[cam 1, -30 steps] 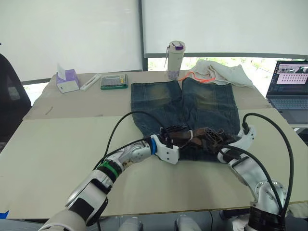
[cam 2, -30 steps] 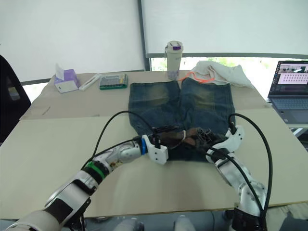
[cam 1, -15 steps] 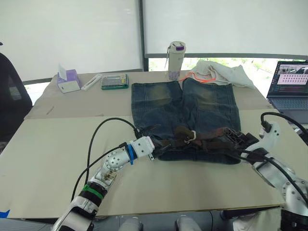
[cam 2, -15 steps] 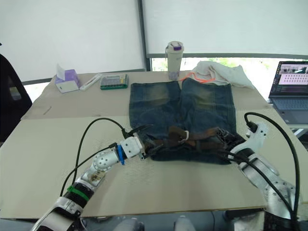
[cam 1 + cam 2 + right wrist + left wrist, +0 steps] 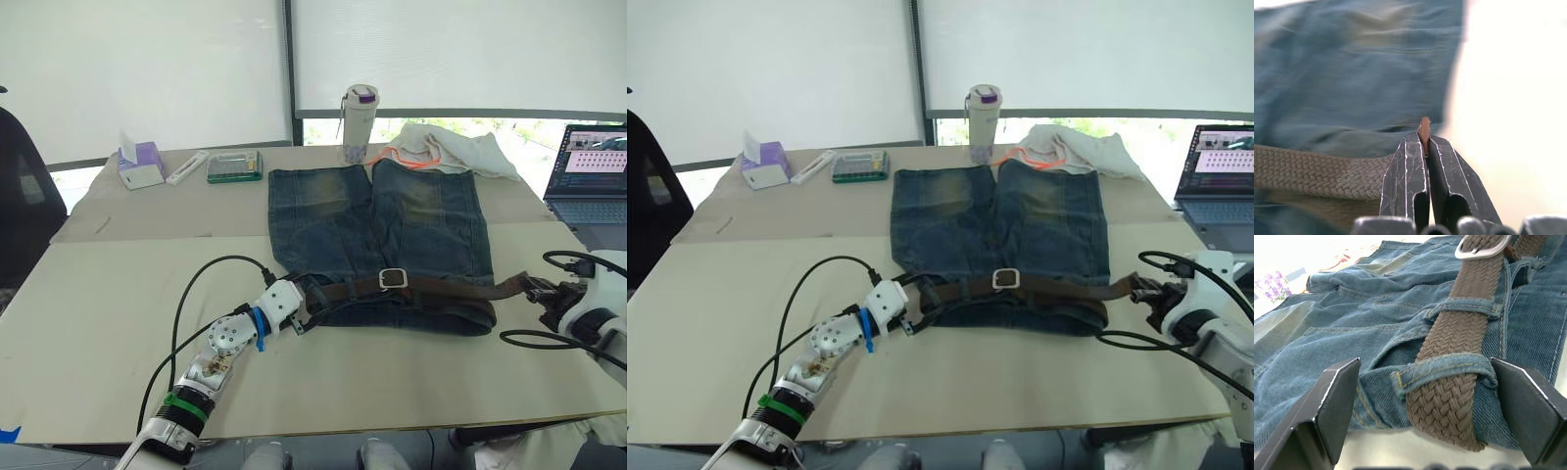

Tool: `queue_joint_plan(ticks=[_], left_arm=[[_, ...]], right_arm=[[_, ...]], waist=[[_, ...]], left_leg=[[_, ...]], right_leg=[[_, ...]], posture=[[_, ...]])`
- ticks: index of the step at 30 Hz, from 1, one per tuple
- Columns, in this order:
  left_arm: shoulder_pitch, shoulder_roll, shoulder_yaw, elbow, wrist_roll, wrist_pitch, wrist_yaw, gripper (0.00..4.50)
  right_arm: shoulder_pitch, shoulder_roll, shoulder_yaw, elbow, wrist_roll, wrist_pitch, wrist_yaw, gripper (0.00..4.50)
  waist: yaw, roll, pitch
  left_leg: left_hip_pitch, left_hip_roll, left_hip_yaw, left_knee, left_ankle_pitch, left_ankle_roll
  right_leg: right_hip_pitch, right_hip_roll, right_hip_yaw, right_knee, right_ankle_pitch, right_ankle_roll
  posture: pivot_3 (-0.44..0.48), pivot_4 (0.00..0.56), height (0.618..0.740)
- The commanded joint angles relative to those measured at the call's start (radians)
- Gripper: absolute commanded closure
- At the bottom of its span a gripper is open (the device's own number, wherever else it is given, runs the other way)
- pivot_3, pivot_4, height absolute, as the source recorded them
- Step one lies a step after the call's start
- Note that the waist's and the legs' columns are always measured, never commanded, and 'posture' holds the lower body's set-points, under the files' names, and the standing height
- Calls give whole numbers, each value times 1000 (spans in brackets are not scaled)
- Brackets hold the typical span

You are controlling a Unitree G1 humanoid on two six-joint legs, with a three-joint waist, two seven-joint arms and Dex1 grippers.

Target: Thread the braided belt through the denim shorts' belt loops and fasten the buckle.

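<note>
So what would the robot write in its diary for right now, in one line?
belt: through loops, buckle at front | right gripper: shut on belt tip beside shorts | left gripper: open, straddling belt at waistband

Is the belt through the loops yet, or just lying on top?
Through: the braided belt passes under two belt loops near the left pincer.

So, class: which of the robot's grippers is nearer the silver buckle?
Left. The left gripper sits open at the waistband's left end, nearer the buckle. The right gripper pinches the braided belt tip beyond the shorts.
</note>
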Motion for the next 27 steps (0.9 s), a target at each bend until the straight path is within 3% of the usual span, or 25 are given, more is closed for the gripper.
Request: queue_joint_plan(ticks=[1, 4, 7, 12, 17, 20, 23, 27], left_arm=[[16, 5, 33, -14, 5, 5, 4, 56], [27, 7, 42, -21, 6, 8, 6, 56], [52, 7, 62, -63, -26, 17, -7, 56], [110, 39, 106, -230, -120, 107, -72, 0], [203, 154, 183, -430, -233, 286, -143, 0], [270, 227, 223, -510, -272, 373, -177, 0], [340, 287, 256, -529, -272, 394, -207, 0], [396, 318, 278, -525, -257, 394, -220, 0]], right_arm=[[4, -22, -60, -2, -65, -38, 40, 4500], [-4, -5, -73, -1, -93, -44, 49, 4500], [-41, 48, -114, -24, -12, -2, 37, 4500], [-43, 116, -175, -70, 117, 29, 121, 2798], [136, 79, -104, -61, -85, -194, 389, 958], [245, 41, -41, 45, -267, -447, 572, 42], [261, 60, -57, 198, -288, -615, 719, 42], [279, 37, -56, 352, -329, -771, 867, 42]], waist=[[0, 0, 0], [1, 0, 0], [3, 0, 0], [0, 0, 0], [1, 1, 0], [-3, 1, 0], [-5, 2, 1], [-5, 1, 2]], left_leg=[[0, 0, 0, 0, 0, 0], [0, 0, 0, 0, 0, 0], [0, 0, 0, 0, 0, 0], [0, 1, 0, 0, -1, 1], [0, 2, 0, 0, -1, 2], [0, 2, 1, 0, -1, 2], [2, 3, 2, 0, -1, 2], [2, 5, 2, -2, -1, 2]], right_leg=[[0, 0, 0, 0, 0, 0], [0, 0, 0, 0, 0, 0], [0, 0, 0, 0, 0, 0], [0, 0, 0, -1, 0, 0], [1, 1, 0, -2, 0, 0], [1, 0, 0, -2, 0, 0], [2, 1, 0, -4, -4, 6], [3, 1, 1, -5, -4, 4]], posture=[[0, 150, 740], [0, 150, 740], [0, 150, 740], [0, 150, 740], [0, 150, 740], [0, 150, 740], [0, 150, 740], [0, 150, 740]])
